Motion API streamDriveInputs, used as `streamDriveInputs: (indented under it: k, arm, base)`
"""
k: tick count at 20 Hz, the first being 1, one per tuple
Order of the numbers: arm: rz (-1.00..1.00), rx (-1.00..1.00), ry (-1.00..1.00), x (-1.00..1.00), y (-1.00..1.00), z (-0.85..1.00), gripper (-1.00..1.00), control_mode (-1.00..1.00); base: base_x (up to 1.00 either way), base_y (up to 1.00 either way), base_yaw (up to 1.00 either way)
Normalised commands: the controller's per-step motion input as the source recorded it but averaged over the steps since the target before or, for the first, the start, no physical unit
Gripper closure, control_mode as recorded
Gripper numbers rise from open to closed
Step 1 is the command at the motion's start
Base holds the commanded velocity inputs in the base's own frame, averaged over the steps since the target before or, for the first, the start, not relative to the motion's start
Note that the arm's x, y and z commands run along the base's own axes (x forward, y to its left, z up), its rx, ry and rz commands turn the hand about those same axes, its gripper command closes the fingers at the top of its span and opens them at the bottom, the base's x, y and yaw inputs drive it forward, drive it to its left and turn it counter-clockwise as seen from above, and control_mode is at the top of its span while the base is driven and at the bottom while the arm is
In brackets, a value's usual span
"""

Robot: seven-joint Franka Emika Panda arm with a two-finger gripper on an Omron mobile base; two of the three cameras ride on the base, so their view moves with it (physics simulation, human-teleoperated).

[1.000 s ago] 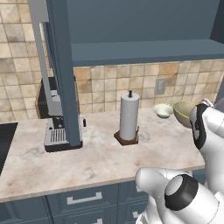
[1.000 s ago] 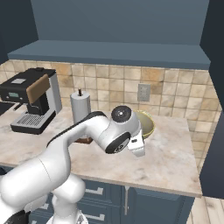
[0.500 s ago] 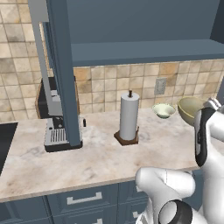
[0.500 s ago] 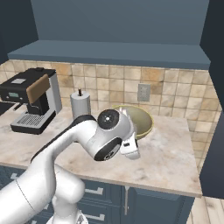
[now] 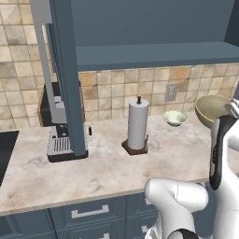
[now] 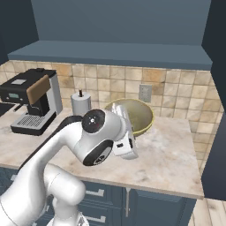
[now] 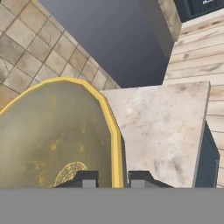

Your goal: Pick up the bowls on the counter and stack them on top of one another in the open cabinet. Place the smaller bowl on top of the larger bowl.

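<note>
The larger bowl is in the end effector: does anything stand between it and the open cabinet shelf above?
Nothing visible does. The larger bowl, gripped by its rim in the end effector, is raised off the counter, and the cabinet shelf above it looks bare.

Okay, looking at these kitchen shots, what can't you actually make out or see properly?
- Smaller bowl: in the right base view the larger bowl is in front of it.
- Larger bowl: near side covered by the hand in the right base view; cut off by the edge in the hand view.
- Gripper: only the fingertips show, straddling the bowl's rim; whether the jaws press it can't be told.
- Coffee machine: partly behind the cabinet panel, left base view.
</note>
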Motion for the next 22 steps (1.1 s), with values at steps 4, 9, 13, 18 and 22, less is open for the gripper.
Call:
streamDriveInputs:
  k: [4,9,13,18,22]
  arm:
    - [-0.02,-0.04,-0.02,-0.24,0.05,0.6,1.0,-1.0]
    - [-0.02,-0.05,-0.04,-0.17,0.12,0.62,1.0,-1.0]
    - [0.0,-0.06,-0.06,-0.17,0.1,0.59,1.0,-1.0]
    - [0.0,-0.06,-0.07,-0.15,0.1,0.57,1.0,-1.0]
    - [0.0,-0.06,-0.08,-0.13,0.1,0.55,1.0,-1.0]
  base:
    - [0.0,0.0,0.0]
    - [0.0,0.0,0.0]
    - [0.0,0.0,0.0]
    - [0.0,0.0,0.0]
    - [0.0,0.0,0.0]
